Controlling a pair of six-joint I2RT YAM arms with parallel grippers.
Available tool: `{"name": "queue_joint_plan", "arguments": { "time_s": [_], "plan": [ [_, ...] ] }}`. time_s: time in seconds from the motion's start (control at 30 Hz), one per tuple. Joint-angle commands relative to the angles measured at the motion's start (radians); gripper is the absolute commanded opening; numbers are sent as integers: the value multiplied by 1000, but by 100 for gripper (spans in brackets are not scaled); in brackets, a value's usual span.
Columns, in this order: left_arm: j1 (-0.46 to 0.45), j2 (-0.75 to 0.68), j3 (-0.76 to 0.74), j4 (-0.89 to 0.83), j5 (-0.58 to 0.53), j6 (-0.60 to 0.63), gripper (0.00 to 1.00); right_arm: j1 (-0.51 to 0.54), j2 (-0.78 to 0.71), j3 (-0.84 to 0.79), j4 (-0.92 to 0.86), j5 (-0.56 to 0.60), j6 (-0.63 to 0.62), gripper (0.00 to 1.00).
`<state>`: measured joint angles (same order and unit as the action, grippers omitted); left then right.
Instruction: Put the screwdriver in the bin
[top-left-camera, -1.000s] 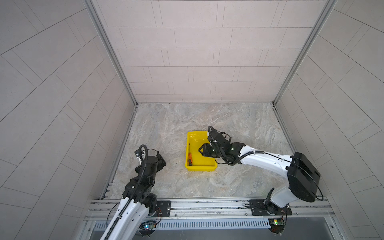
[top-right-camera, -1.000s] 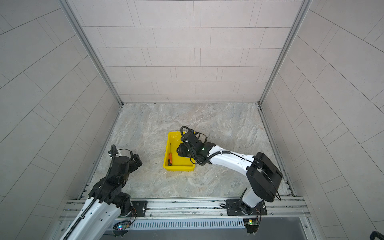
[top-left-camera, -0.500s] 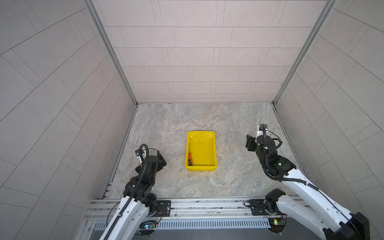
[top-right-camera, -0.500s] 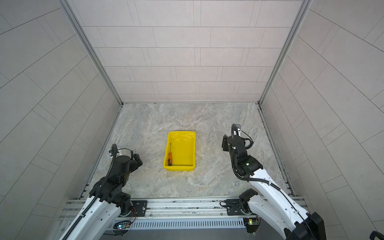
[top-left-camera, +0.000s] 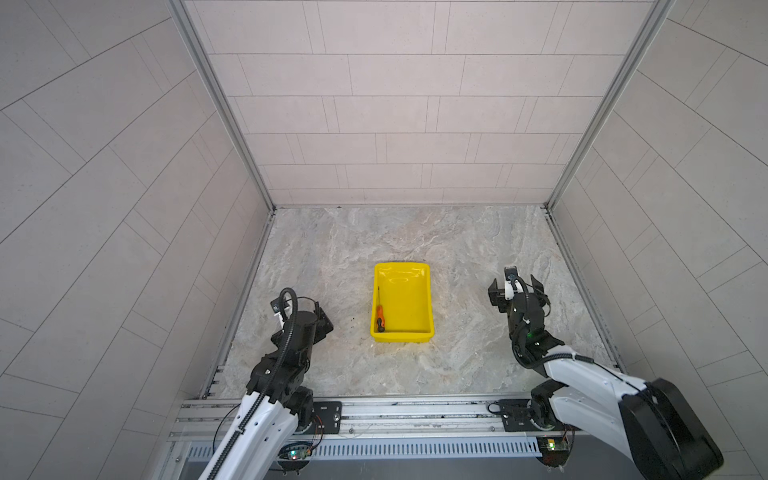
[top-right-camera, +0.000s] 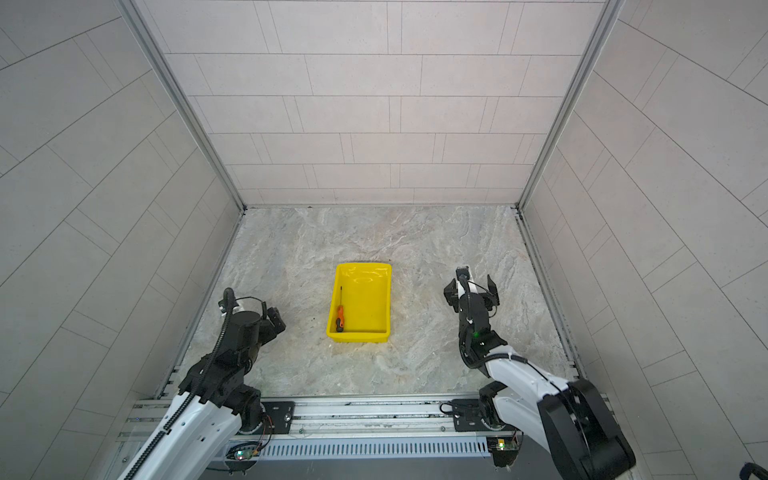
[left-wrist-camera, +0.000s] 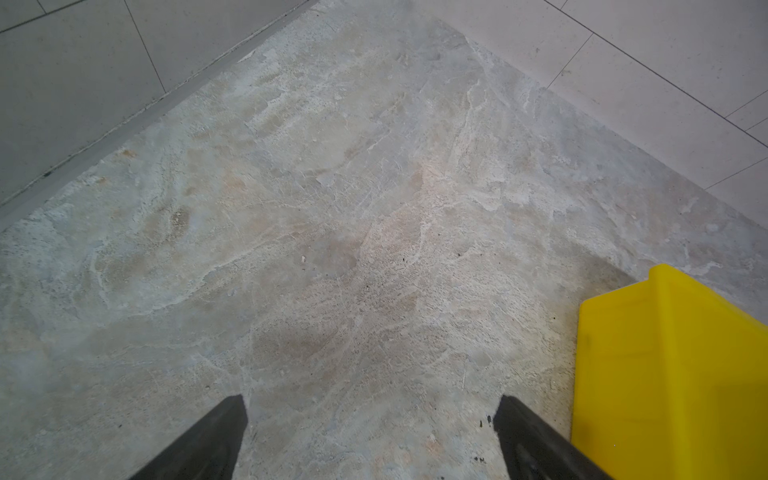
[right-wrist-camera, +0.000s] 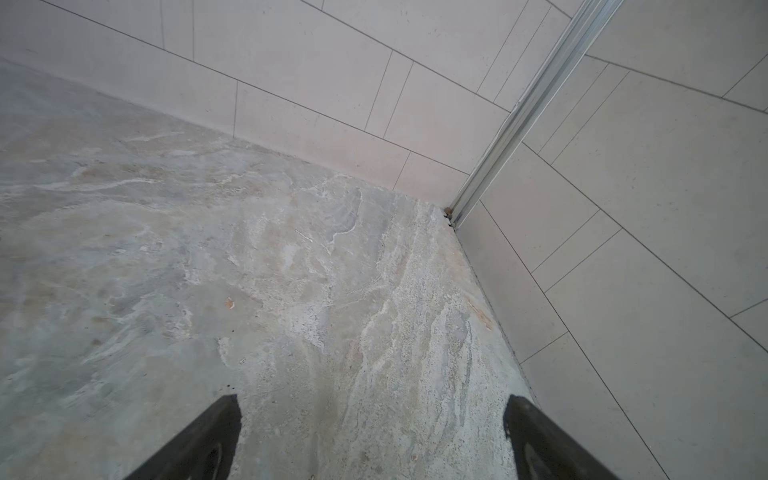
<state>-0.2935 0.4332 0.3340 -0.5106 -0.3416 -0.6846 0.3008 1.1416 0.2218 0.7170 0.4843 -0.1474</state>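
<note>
The stone-patterned tabletop (top-left-camera: 332, 257) fills the floor of the cell, and the bin (top-left-camera: 407, 303) stands near its middle in both top views. Taking the bin as the clock's centre, the right gripper (top-left-camera: 515, 289) hangs well apart at about 3 o'clock. The left gripper (top-left-camera: 323, 319) is well apart at about 8 o'clock, and neither touches the bin. Each wrist view shows the jaws standing far apart with only bare table between them, so both grippers are wide and hold nothing. The left wrist view catches one yellow corner of the bin, while the right wrist view shows only table and wall.

The screwdriver (top-left-camera: 379, 311) lies flat on the bin's floor, close along the 9 o'clock wall. Its orange handle is toward the 7 o'clock corner and its thin shaft points to 12 o'clock.

From this I judge the task done. The screwdriver is inside and released, and nothing is left but parking the arms.
</note>
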Motion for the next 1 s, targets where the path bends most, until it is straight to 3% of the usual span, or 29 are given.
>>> {"name": "queue_joint_plan", "arguments": {
  "time_s": [0.0, 0.13, 0.23, 0.43, 0.57, 0.7, 0.8, 0.9, 0.97],
  "plan": [
    [5, 3, -8, 6, -7, -3, 100, -56, 181, 12, 235, 8, 48, 99],
    [6, 1, -10, 8, -7, -3, 100, -111, 360, 23, 386, -28, 127, 99],
    [6, 2, -11, 12, -7, -3, 100, -144, 485, -5, 613, -10, 124, 100],
    [5, 14, -9, 20, -9, -3, 100, -137, 449, 67, 429, 11, 132, 99],
    [5, 14, -13, 25, -10, -1, 100, -139, 454, 86, 399, 6, 129, 99],
    [5, 11, -12, 61, 48, 43, 100, -141, 455, 97, 382, 4, 130, 99],
    [5, 41, -24, 180, 116, 71, 100, -143, 455, 97, 382, 4, 130, 99],
    [3, 136, 57, 198, 11, 24, 100, -141, 455, 97, 383, 2, 129, 99],
    [3, 235, 133, 231, -122, 64, 100, -142, 455, 96, 383, 2, 129, 99]
  ]
}}
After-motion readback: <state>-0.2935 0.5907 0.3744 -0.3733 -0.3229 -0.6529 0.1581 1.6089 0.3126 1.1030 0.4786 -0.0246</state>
